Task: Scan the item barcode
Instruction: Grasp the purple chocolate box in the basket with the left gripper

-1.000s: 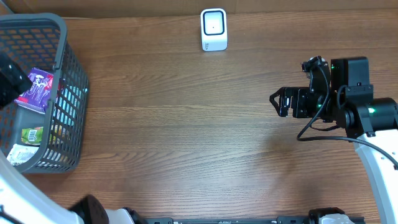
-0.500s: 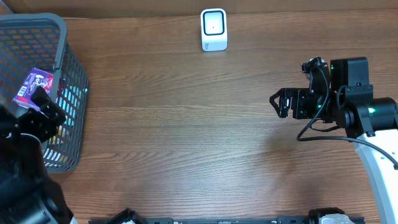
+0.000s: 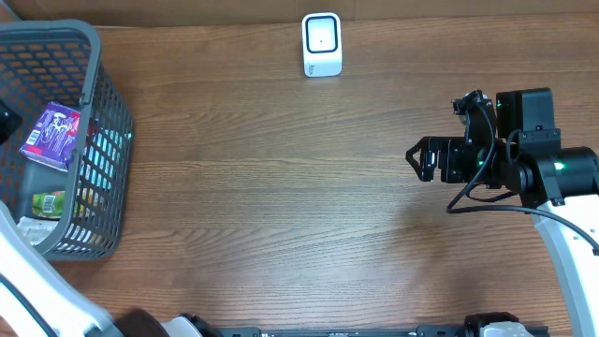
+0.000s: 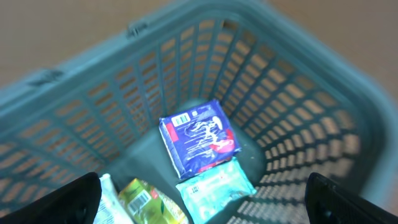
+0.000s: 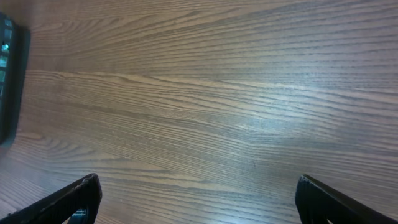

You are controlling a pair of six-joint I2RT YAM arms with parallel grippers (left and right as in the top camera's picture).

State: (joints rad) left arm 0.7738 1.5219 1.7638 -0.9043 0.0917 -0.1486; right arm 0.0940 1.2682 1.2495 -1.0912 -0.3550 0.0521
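A grey mesh basket (image 3: 101,89) stands at the table's left end and holds the items. A purple packet (image 3: 54,134) lies on top; in the left wrist view this purple packet (image 4: 199,135) shows a white barcode label (image 4: 181,118). My left gripper (image 4: 208,208) hangs open above the basket's inside, touching nothing. A white scanner (image 3: 322,44) stands at the table's far edge. My right gripper (image 3: 418,157) hovers open over bare wood on the right, and in its own view the right gripper (image 5: 199,202) is empty.
Below the purple packet lie a teal packet (image 4: 216,190), a yellow-green packet (image 4: 149,202) and a white packet (image 4: 107,199). The left arm's white link (image 3: 37,290) crosses the bottom left corner. A dark object (image 5: 7,81) shows at the right wrist view's left edge.
The left arm has swung across the basket and back toward the left edge, leaving most of the overhead view. The packets and the right arm have not moved.
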